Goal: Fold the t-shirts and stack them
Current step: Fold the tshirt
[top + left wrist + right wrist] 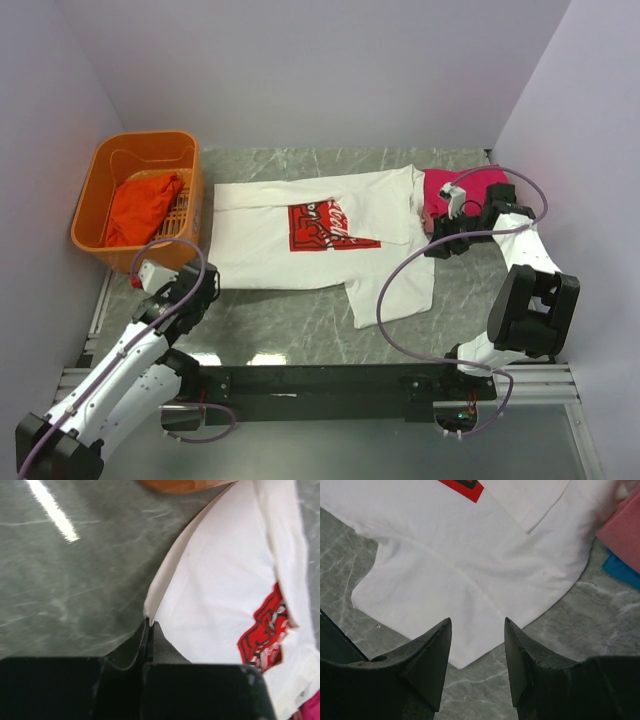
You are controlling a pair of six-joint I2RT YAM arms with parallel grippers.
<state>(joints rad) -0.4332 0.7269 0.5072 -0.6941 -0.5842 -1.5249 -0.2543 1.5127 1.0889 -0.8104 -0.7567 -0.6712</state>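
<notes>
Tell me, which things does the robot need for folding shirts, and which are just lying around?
For the job:
- white shirt, pinched at a corner by the left end effector
- orange-red shirt, in the basket
- pink shirt and blue shirt, on the right
- right end effector, open
- table

Just lying about:
- basket

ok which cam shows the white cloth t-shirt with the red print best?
Top external: the whole white cloth t-shirt lies partly folded, red print visible. Left wrist shows only its edge pinched in the shut left claw; right wrist only one corner by the open right claw.
</notes>
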